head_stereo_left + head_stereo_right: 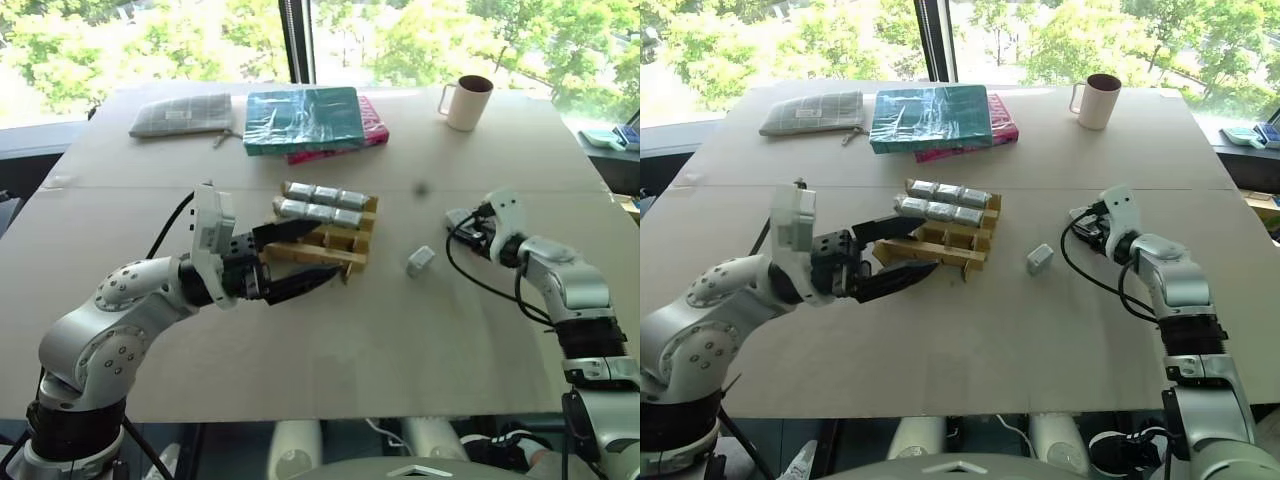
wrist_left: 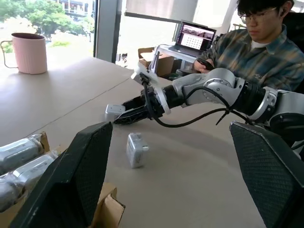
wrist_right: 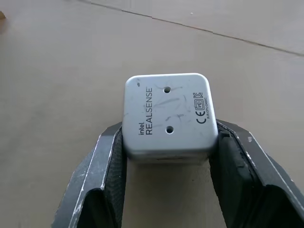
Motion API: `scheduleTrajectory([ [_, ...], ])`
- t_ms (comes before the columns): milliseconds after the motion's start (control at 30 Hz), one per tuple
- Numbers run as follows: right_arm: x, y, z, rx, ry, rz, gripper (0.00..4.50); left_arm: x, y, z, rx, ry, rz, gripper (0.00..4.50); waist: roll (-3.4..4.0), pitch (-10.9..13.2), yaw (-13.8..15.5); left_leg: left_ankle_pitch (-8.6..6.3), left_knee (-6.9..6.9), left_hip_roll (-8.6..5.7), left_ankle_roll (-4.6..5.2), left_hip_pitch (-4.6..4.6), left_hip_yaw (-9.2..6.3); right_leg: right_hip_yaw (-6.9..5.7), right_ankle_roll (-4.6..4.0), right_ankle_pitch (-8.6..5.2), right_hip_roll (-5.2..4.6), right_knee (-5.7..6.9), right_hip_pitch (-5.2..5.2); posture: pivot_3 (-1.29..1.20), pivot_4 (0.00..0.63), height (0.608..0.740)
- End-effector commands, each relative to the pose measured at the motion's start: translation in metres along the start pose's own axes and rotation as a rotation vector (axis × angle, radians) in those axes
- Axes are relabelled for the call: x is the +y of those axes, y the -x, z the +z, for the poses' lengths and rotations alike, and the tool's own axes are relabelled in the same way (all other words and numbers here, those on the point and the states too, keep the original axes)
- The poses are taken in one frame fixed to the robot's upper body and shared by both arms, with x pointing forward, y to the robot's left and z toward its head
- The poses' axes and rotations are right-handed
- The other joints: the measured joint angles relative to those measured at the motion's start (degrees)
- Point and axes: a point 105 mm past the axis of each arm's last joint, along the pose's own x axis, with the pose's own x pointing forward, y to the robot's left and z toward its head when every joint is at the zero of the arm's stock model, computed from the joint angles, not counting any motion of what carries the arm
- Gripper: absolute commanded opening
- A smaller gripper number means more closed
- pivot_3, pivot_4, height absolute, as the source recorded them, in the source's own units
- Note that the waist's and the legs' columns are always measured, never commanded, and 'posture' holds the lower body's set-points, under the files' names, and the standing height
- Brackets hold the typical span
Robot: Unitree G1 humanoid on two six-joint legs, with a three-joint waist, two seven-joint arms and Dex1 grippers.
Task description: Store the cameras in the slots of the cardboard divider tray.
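Observation:
The cardboard divider tray (image 1: pixel 356 246) sits mid-table, with several silver cameras (image 1: pixel 322 203) filling its two back rows. My left gripper (image 1: pixel 326 250) is open and hovers level at the tray's near left side, its fingers spread over the front slots. To the right, my right gripper (image 3: pixel 167 134) is low over the table and shut on a silver camera (image 3: pixel 166 114), one finger on each side of it. The same held camera (image 2: pixel 114 112) shows in the left wrist view. A loose camera (image 1: pixel 420 261) lies on the table between the tray and my right gripper.
A pink mug (image 1: pixel 467 101) stands at the back right. A teal wrapped book (image 1: pixel 303 119) lies on a pink one behind the tray, with a grey pouch (image 1: pixel 182 114) to its left. A person (image 2: pixel 259 45) sits beyond the table's right side near a laptop (image 2: pixel 194 35).

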Motion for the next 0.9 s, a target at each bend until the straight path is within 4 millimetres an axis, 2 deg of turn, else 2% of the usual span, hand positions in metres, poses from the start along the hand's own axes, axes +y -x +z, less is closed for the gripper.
scheduleTrajectory([
  [33, 0.013, 0.029, 0.053, -0.204, 0.32, 0.06, 1.9, 0.005, -0.01, 0.005, -0.046, 0.136, 0.092, 4.09, 0.1, 0.06, 0.48, 0.0, -0.01, -0.01, 0.0, 0.0, -0.03, 0.01, 0.04, -0.02, -0.02, 0.0, 0.0, 0.0, 0.15, 0.74],
  [100, 0.035, 0.044, 0.069, -0.271, 0.52, 0.133, 1.9, 0.01, -0.014, 0.001, -0.007, 0.262, 0.142, 4.09, 0.08, 0.07, 0.39, 0.0, -0.02, -0.11, 0.01, -0.07, -0.11, -0.04, 0.23, -0.13, -0.11, 0.0, 0.0, 0.0, 0.15, 0.74],
  [200, 0.079, 0.064, 0.081, -0.342, 0.757, 0.284, 1.9, 0.013, -0.025, 0.006, -0.025, 0.456, 0.075, 4.09, 0.07, 0.06, 0.15, 0.0, -0.04, -0.1, 0.0, -0.03, -0.3, -0.02, 0.31, -0.18, -0.09, 0.02, 0.0, 0.0, 0.15, 0.74],
  [400, 0.135, 0.069, 0.097, -0.466, 0.879, 0.402, 1.9, 0.02, -0.035, 0.006, -0.024, 0.575, 0.015, 4.09, 0.06, 0.07, -0.18, 0.01, -0.05, -0.1, -0.02, 0.1, -0.3, 0.0, 0.32, -0.18, 0.0, 0.04, 0.03, 0.0, 0.15, 0.74],
  [533, 0.151, 0.065, 0.105, -0.509, 0.902, 0.44, 1.9, 0.027, -0.034, 0.0, -0.006, 0.575, -0.012, 4.09, 0.04, 0.08, 0.2, 0.01, -0.02, -0.17, -0.02, 0.05, -0.26, -0.11, 0.29, -0.16, -0.04, 0.03, 0.01, 0.0, 0.15, 0.74],
  [900, 0.174, 0.069, 0.101, -0.542, 0.917, 0.535, 1.9, 0.039, -0.039, -0.007, -0.006, 0.572, -0.054, 4.09, 0.03, 0.08, 0.26, 0.01, -0.03, -0.2, -0.02, -0.02, -0.12, -0.28, 0.06, -0.05, -0.07, 0.0, 0.01, 0.0, 0.15, 0.74],
])
